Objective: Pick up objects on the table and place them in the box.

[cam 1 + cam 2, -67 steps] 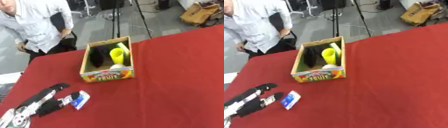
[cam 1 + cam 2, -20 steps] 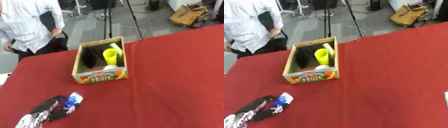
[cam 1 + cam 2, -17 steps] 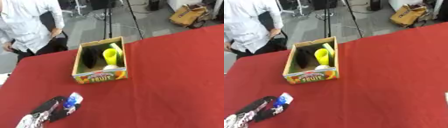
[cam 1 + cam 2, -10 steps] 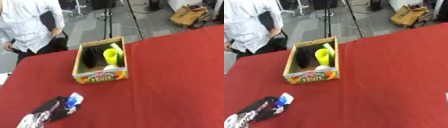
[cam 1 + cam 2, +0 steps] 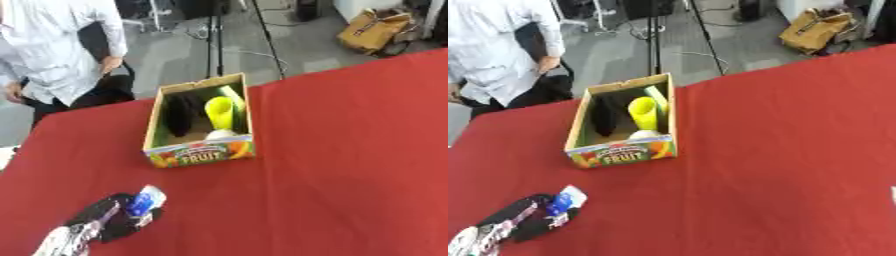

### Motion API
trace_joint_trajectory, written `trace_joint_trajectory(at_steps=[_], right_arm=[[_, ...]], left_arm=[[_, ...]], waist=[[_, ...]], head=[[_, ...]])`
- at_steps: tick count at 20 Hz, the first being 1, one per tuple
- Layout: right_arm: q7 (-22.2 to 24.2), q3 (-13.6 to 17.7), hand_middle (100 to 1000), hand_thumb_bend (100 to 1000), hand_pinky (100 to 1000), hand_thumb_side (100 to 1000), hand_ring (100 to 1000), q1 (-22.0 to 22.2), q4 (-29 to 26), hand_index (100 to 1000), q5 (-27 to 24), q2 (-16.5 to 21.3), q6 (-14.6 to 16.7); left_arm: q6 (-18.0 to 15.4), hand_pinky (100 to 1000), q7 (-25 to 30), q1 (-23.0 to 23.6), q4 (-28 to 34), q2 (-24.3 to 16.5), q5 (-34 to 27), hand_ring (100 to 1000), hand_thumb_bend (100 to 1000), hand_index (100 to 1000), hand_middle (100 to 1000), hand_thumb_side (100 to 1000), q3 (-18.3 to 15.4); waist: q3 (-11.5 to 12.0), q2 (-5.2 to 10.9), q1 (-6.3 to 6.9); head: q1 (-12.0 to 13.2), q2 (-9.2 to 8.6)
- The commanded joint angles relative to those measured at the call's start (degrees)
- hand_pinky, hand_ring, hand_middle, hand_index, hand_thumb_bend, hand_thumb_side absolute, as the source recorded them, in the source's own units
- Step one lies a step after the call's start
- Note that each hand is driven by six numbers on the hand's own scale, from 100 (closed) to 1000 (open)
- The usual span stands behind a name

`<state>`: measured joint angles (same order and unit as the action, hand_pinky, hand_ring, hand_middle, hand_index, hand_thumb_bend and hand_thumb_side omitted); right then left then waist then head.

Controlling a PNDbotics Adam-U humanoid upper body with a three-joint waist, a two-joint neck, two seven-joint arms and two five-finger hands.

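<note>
Down at the near left corner of the red table (image 5: 350,150), the robot's left hand (image 5: 109,225) has its dark fingers closed around a small blue-and-white packet (image 5: 144,201). The cardboard fruit box (image 5: 199,152) sits well apart from it toward the far edge, already holding a yellow cup (image 5: 219,112), a black object (image 5: 182,115) and something white (image 5: 219,134). The right hand is out of sight.

left robot hand (image 5: 109,222) low-left, fingers curled

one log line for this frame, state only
left hand: shut on blue-white item | right hand: not in view | box: yellow cup inside
</note>
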<state>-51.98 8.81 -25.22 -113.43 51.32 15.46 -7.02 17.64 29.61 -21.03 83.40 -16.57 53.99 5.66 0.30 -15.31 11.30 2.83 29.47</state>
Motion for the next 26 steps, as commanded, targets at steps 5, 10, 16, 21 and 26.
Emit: trace_joint_trajectory(at_steps=[5, 10, 16, 21, 26], right_arm=[[0.0, 0.4, 627, 100, 752, 681, 601, -0.7, -1.2, 709, -0.5, 0.6, 0.4], [0.0, 0.5, 626, 100, 752, 681, 601, -0.8, -1.2, 708, -0.5, 0.6, 0.5], [0.0, 0.6, 623, 100, 751, 676, 600, -0.8, -1.2, 700, -0.6, 0.7, 0.7], [0.0, 0.6, 623, 100, 751, 673, 600, -0.9, -1.2, 699, -0.6, 0.7, 0.9], [0.0, 0.7, 621, 100, 750, 667, 600, -1.0, -1.2, 696, -0.8, 0.7, 1.0]], left_arm=[[0.5, 1000, -1.1, -1.0, 0.7, -0.8, 0.8, 1000, 227, 1000, 966, 800, -0.7], [0.2, 1000, -0.5, -1.1, 0.3, -0.8, 0.6, 1000, 262, 1000, 969, 747, -0.6], [-0.6, 1000, 1.3, -1.3, -0.4, -0.7, -0.4, 1000, 406, 1000, 1000, 808, -0.7], [-0.9, 1000, 2.1, -1.5, -0.9, -0.7, -0.7, 1000, 412, 1000, 1000, 829, -0.8], [-1.2, 1000, 2.7, -1.7, -1.1, -0.8, -0.9, 1000, 432, 1000, 1000, 816, -0.8]], waist=[[0.1, 0.83, -0.29], [0.0, 0.83, -0.25], [0.0, 0.76, -0.26], [0.0, 0.71, -0.3], [0.0, 0.7, -0.36]], head=[[0.2, -0.64], [0.1, -0.67], [0.1, -0.78], [0.1, -0.95], [0.1, -0.93]])
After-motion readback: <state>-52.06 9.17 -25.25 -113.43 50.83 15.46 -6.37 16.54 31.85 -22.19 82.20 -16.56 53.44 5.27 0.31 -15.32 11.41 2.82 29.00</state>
